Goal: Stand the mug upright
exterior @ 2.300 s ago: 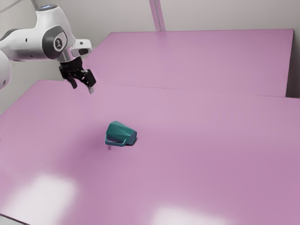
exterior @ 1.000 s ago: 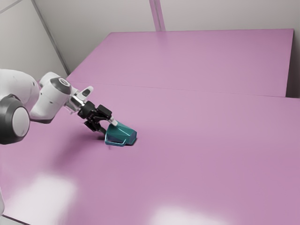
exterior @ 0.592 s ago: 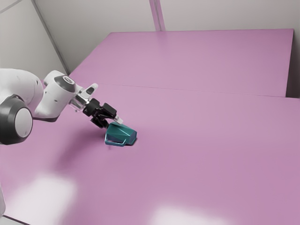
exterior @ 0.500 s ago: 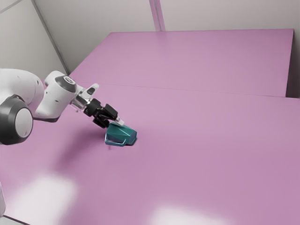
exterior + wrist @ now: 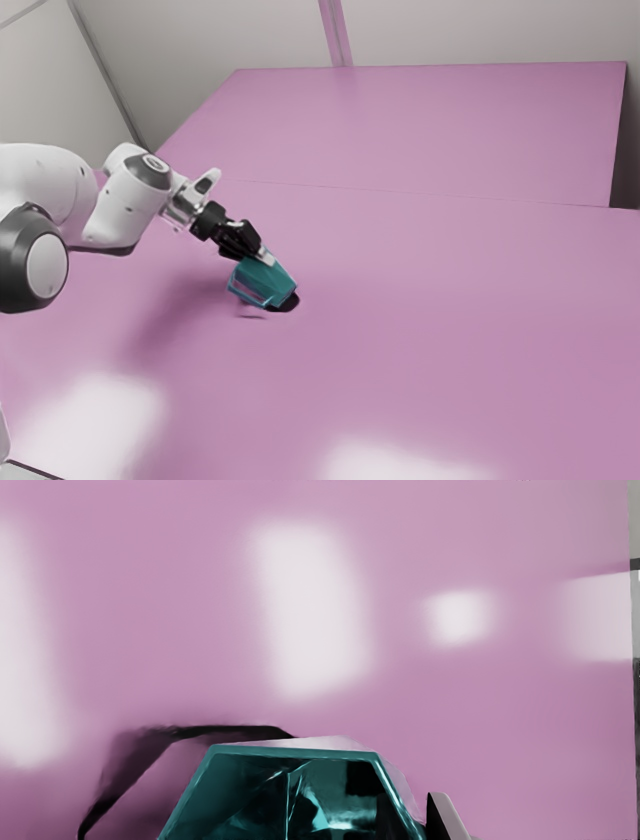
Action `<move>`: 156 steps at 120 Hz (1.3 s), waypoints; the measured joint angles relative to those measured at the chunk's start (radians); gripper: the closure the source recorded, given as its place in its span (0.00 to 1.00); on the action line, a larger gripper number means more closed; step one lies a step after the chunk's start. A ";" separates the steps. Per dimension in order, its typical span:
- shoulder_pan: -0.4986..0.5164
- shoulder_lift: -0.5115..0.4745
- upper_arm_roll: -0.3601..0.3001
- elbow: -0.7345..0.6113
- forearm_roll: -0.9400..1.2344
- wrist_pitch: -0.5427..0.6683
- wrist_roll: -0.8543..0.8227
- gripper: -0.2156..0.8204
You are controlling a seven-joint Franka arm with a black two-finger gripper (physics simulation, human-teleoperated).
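Note:
In the exterior view my gripper [image 5: 264, 257] is at the upper side of the teal mug [image 5: 268, 284], shut on its wall near the rim. The mug leans, its open end raised toward my hand and its base low, at the exterior view's right. The handle is on the side facing that camera. In the wrist view the faceted rim of the mug [image 5: 300, 752] surrounds its open inside, and my gripper [image 5: 411, 810] has one finger within the mug and one outside, the wall between them. Whether the base touches the table cannot be told.
The glossy pink tabletop [image 5: 420, 330] stretches around the mug, with bright reflections on it. A raised pink surface [image 5: 430, 130] stands farther back, before pale walls. The mug's dark shadow lies close beside it.
My gripper has come down from above to the mug, and its fingers have shut on the wall. The mug, earlier lying on its side, has tipped with its open end rising.

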 joint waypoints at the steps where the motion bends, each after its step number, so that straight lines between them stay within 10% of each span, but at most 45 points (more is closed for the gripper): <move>1: -0.002 -0.002 0.000 0.000 0.000 0.000 0.000 0.91; 94: -0.165 -0.271 0.001 -0.184 0.613 0.157 -0.176 0.96; 156: -0.218 -0.262 -0.002 -0.223 0.899 0.289 -0.389 0.96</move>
